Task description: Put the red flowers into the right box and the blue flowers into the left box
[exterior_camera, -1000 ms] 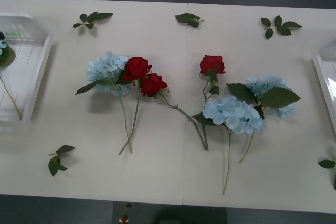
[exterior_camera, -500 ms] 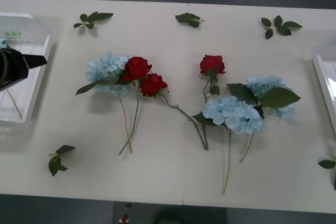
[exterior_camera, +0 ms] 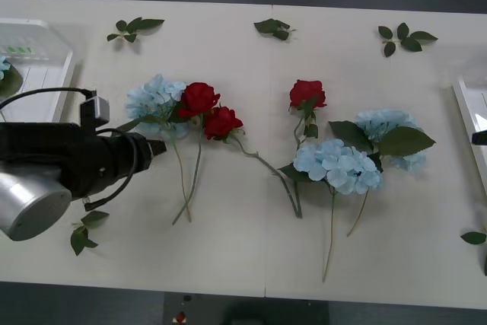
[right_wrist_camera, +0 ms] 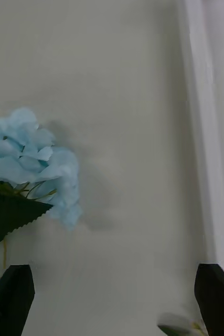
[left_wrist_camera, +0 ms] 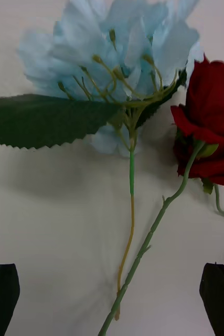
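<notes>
looking down from the front, we see three red flowers (exterior_camera: 199, 99) and three blue flowers (exterior_camera: 338, 164) lying mid-tabletop (exterior_camera: 243, 256); the left box (exterior_camera: 46, 66) at upper left holds one blue bloom, the right box (exterior_camera: 475, 116) shows nothing inside.

left wrist: our left gripper (left_wrist_camera: 112, 294) spreads wide over a blue flower's stem.

right wrist: our right gripper (right_wrist_camera: 114, 299) hangs wide beside its box.

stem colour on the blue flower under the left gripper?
The blue flower has a stem that is green near the head, fading to yellow-tan at its end; clearest in the left wrist view.

white table (exterior_camera: 251, 249), loose green leaf sprigs (exterior_camera: 134, 28) scattered
</notes>
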Controlling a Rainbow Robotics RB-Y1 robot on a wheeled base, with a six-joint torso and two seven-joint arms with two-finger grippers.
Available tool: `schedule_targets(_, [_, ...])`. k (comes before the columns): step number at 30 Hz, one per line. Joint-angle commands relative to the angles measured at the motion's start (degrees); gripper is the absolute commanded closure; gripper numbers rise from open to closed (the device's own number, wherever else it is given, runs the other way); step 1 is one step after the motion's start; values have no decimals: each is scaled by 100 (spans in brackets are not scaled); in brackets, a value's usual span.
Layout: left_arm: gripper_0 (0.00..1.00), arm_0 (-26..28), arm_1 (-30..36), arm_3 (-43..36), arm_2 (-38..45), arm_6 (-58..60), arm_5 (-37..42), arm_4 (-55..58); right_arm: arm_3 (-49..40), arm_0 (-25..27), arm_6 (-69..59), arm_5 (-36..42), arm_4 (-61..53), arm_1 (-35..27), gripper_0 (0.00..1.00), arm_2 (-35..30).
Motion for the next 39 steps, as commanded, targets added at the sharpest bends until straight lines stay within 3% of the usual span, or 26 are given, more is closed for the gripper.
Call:
schedule_targets(1, [0,-771,-189,240,-284,144,490,-247,-716,107,-669,-2,309,313,12,326])
schedule_targets(9, [0,-1245,-259,943,-644,30,473,-299,-1331,133,-1697,-160,1267,884,11,1126])
schedule_targets(21, [0,-2028,-496,2077,-1356,126,473,-352,-1612,133,-2892,-565,2436,1016,11,2444])
schedule_targets(33, [0,-2573,-927,3070,-1593,276,192,-457,-1604,133,-3068,-767,2682,1095,11,2972])
schedule_targets(39, [0,-2573,-927,3228,-1611,267,42,-519,-1604,133,-3182,-837,2866,1210,11,3112])
